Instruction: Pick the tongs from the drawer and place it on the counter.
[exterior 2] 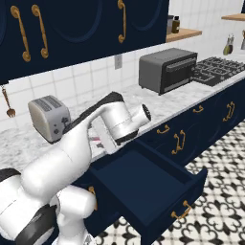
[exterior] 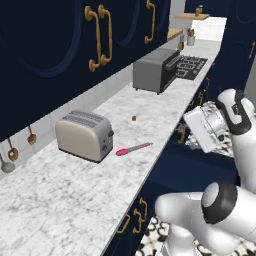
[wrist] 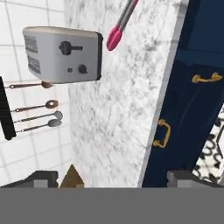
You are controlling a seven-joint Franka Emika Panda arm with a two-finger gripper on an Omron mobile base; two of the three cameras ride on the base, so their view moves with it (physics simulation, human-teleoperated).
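Tongs (exterior: 134,148) lie flat on the counter (exterior: 75,200), just beside the toaster (exterior: 84,135) at its front corner, pink end toward it; you can see that pink end (wrist: 114,37) from the hand view too. Your drawer (exterior 2: 148,189) stands pulled out under the counter edge, and the part of its navy floor that shows holds nothing. Your gripper (wrist: 111,177) is spread wide with nothing between its fingertips (wrist: 43,178), well apart from the tongs, looking along the counter's front edge.
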